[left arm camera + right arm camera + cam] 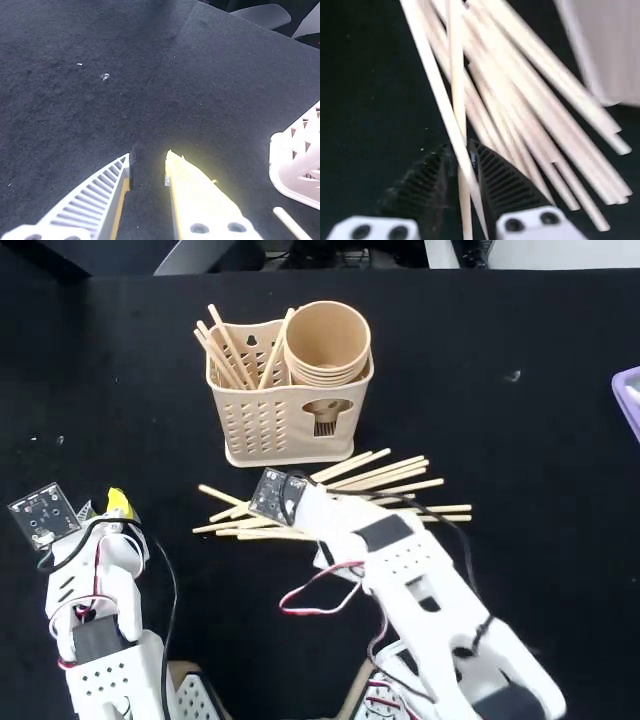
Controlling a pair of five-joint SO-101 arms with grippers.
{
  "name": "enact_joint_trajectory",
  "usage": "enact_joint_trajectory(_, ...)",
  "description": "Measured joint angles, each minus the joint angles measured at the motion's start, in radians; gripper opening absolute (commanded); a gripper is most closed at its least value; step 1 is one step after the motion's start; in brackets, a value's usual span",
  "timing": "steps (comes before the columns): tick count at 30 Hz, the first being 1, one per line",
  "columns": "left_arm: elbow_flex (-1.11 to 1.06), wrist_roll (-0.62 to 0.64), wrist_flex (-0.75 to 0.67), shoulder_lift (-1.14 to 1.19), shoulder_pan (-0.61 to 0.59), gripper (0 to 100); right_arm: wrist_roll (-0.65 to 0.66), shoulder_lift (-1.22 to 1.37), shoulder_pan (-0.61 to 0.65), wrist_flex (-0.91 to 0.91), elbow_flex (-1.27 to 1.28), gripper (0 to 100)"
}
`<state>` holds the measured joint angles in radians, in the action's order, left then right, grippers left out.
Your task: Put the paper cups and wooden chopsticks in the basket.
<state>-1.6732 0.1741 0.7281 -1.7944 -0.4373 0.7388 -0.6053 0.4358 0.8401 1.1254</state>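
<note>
High view shows loose chopsticks [375, 475] lying mid-bench [520, 540], just in front of the basket [270, 420]. Stacked cups [327, 340] and more chopsticks stand inside it. Right claw [460, 150] is closed and empty by the loose chopsticks. Left claw [148, 157] sits near the front left corner, fingers apart.
</note>
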Motion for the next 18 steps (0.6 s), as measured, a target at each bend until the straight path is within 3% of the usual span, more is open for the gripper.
enact_joint_trajectory(2,0.0,0.0,0.0,0.0,0.0,13,-0.058,0.046,0.0,0.0,-0.011,21.7)
enact_joint_trajectory(7,0.0,-0.012,0.0,0.0,0.0,13,-0.123,0.074,0.0,0.012,-0.075,17.5)
enact_joint_trajectory(12,0.0,-0.11,0.04,0.0,0.021,13,-0.172,-0.025,-0.006,0.195,-0.16,16.3)
enact_joint_trajectory(18,0.06,-0.27,0.181,0.0,0.143,13,-0.281,-0.316,-0.221,0.285,-0.172,16.3)
